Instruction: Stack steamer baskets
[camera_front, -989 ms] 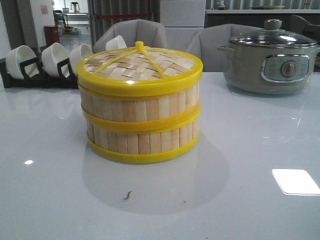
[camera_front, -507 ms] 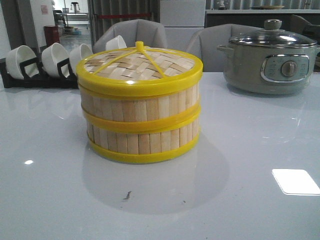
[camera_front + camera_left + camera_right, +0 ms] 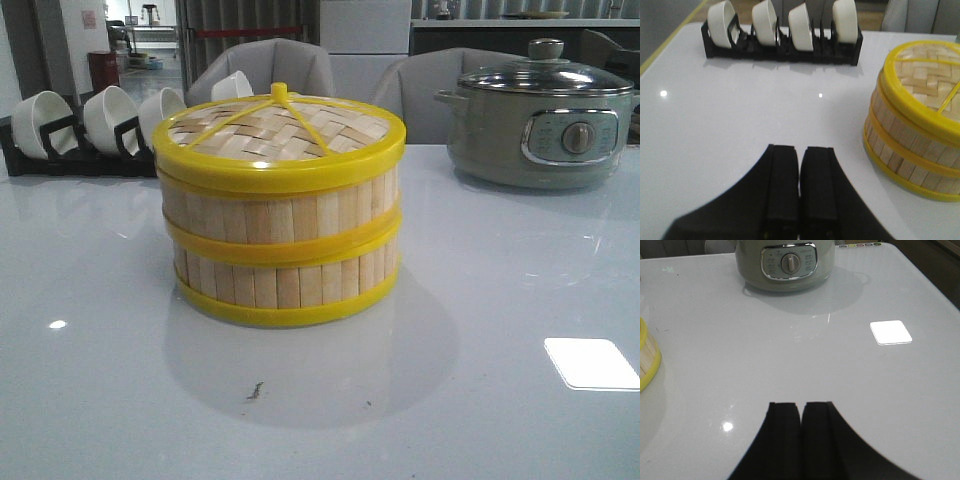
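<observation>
In the front view I see the steamer baskets (image 3: 280, 250) already as one stack, two rings one on the other, with the lid (image 3: 279, 135) sitting level on top, so I judge the stacking is finished or it has not been taken apart yet; neither arm shows in this view. Behind the stack stand the white bowls (image 3: 100, 118) in a black rack and the electric pot (image 3: 545, 125). In the left wrist view my left gripper (image 3: 799, 187) is clenched, the two fingers pressed together with nothing between them, hanging over the bare table (image 3: 715, 115); the stack is beside it and a little ahead, apart from the fingers, and the bowls are far ahead. In the right wrist view my right gripper (image 3: 800, 440) is also clenched and empty; only a yellow edge of the bottom basket (image 3: 647, 365) shows off to its side, well apart, and the pot is far ahead. If any move comes next, I think it calls first for releasing a claw before approaching a rim. Compared with the front view one second ago, nothing has moved.
</observation>
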You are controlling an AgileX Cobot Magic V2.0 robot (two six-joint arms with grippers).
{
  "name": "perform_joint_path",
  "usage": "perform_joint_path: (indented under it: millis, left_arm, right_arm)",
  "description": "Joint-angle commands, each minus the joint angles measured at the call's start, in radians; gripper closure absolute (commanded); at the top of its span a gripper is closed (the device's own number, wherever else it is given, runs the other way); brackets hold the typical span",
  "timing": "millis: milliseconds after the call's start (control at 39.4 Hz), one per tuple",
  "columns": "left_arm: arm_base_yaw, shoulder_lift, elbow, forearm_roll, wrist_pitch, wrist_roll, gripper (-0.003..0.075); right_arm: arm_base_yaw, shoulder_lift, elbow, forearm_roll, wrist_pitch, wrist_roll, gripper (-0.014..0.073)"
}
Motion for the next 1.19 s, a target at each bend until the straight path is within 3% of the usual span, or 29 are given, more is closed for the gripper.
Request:
perform_joint_path:
  millis: [0, 178, 431, 558, 1167]
  left_arm:
    - [0.001, -0.067, 0.038, 0.015, -0.200, -0.004, 0.0636]
    - [0.001, -0.217, 0.209, 0.011, -0.381, -0.004, 0.0636]
    - [0.001, -0.402, 0.401, 0.011, -0.401, -0.004, 0.0636]
    - [0.001, -0.449, 0.400, 0.031, -0.319, 0.003, 0.0636]
    - [0.022, -0.513, 0.400, 0.093, -0.289, 0.003, 0.0636]
  right_arm:
    - [-0.006, 0.008, -0.028, 0.004, -0.078, -0.002, 0.0573]
    - [-0.006, 0.008, -0.028, 0.004, -0.078, -0.002, 0.0573]
    - [-0.006, 0.008, -0.028, 0.004, -0.078, -0.002, 0.0573]
    - [-0.006, 0.008, -0.028, 0.004, -0.078, -0.002, 0.0573]
    - [-0.006, 0.008, -0.028, 0.004, -0.077, -0.002, 0.0573]
